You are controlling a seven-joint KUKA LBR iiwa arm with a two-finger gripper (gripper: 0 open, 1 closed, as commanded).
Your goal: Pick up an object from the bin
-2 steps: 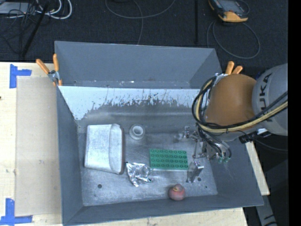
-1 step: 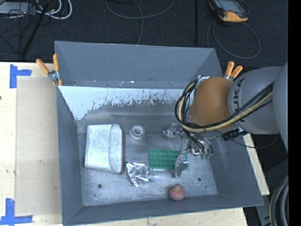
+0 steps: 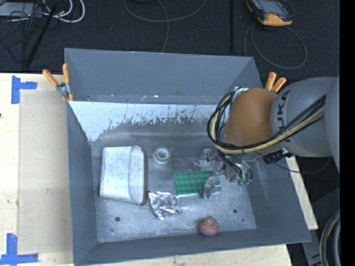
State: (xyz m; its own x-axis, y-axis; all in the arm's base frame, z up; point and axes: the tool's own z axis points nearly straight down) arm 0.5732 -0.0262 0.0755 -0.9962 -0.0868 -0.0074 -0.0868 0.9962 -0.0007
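Claw [image 3: 212,176] sits low at the right end of a flat green building plate [image 3: 189,182], right of the middle of the grey bin [image 3: 166,87], and I cannot tell if it is open or closed. From big to small, a white box [image 3: 122,173], crumpled silver foil [image 3: 163,204], a grey ring [image 3: 161,155] and a pink ball [image 3: 208,226] lie around. The plate looks light, hard and thin, so pinching across its edges seems best.
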